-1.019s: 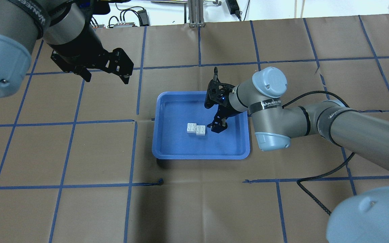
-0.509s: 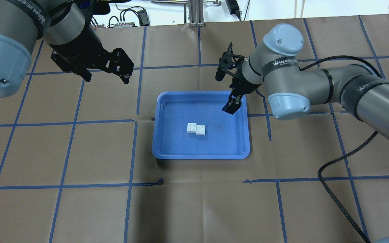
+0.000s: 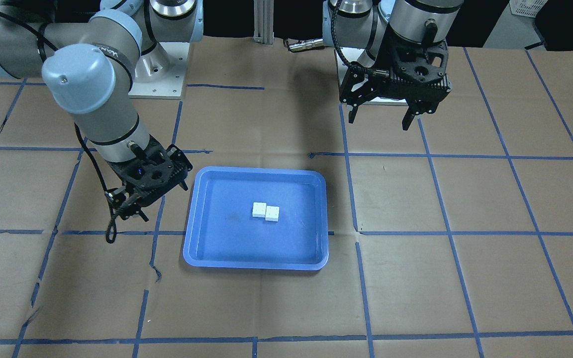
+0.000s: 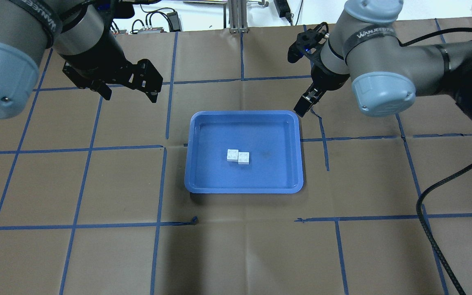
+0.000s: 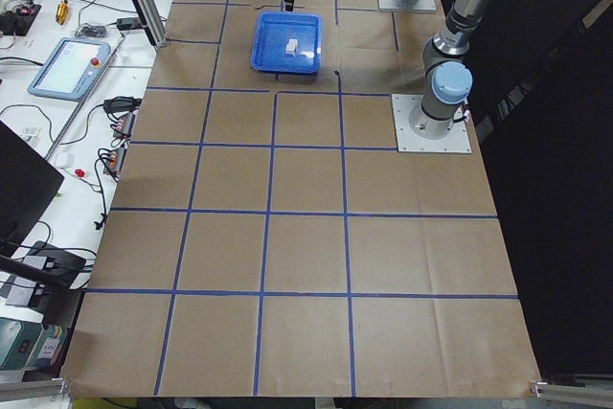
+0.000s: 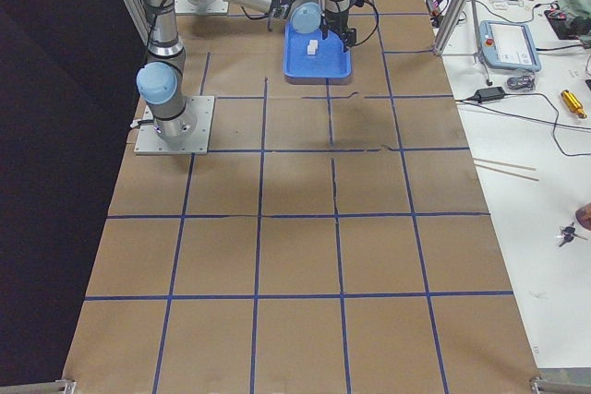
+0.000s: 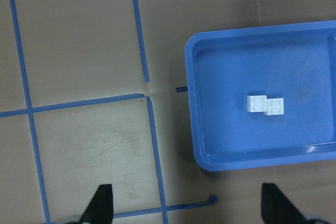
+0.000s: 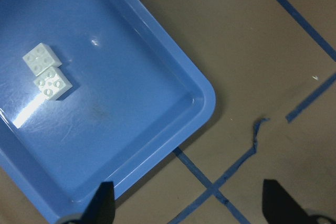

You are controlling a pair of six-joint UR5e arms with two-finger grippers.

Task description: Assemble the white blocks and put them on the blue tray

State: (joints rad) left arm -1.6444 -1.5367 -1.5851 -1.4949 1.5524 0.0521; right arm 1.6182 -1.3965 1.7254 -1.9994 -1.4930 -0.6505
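The white blocks (image 4: 238,156) are resting near the middle of the blue tray (image 4: 244,189), touching each other. The left gripper (image 4: 130,95) is being held spread wide, well apart from the tray. The right gripper (image 4: 304,106) is being held spread too, just beside the tray's far corner.

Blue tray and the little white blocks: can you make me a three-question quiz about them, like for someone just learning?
1. True or false: the white blocks lie inside the blue tray.
2. Pick one: what does the right gripper hold? A, a white block. B, nothing. C, the tray.
3. Count: how many white blocks are there?

Key: 1 true. 2 B; its fingers are spread, with nothing between them. 3 two, set right against each other.
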